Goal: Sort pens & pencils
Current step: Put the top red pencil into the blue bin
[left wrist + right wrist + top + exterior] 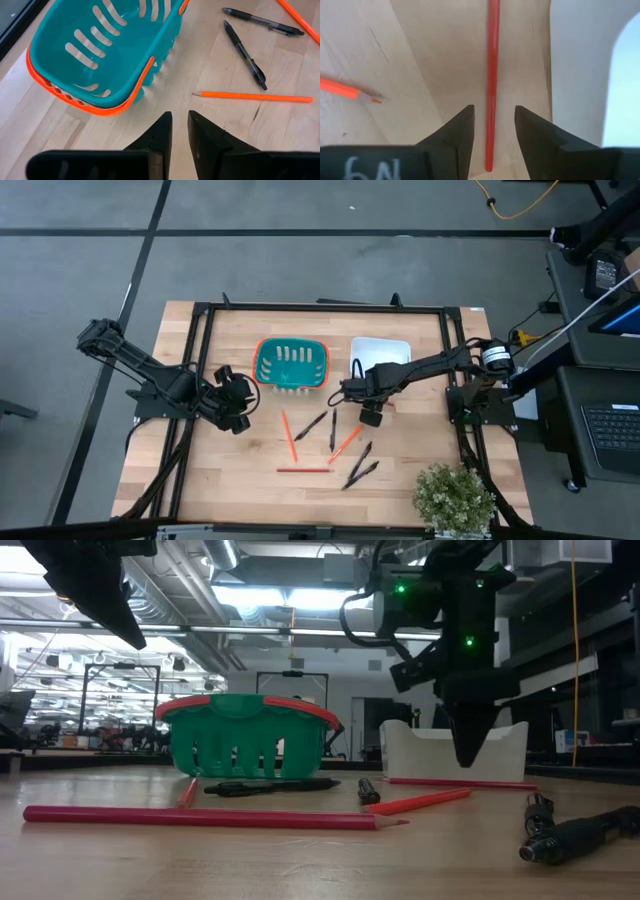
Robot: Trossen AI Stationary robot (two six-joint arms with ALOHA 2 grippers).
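A long red pencil (215,817) lies across the counter (240,480) closest to the low camera, with a black pen (580,836) at the right edge of that view. Behind them rest another black pen (270,786) and an orange-red pencil (418,803), in front of the teal basket (250,735) and the white tray (455,750).

From above, the pens (311,425) and pencils (289,437) are scattered loose on the wood in front of the basket (291,364) and tray (380,352); none is in either container.

The right gripper (370,417) hangs low over the counter just in front of the tray. Its jaws stand apart, one on each side of a red pencil (491,85) that runs between them on the wood beside the tray wall. They do not seem to be touching it, though the wrist view is too close to be sure. Another pencil tip (350,91) lies off to one side.

The left gripper (234,402) waits beside the basket, near the counter's left part, jaws slightly parted and holding nothing. Its wrist camera shows the basket (100,55), two pencils (252,96) and two pens (245,54) ahead.
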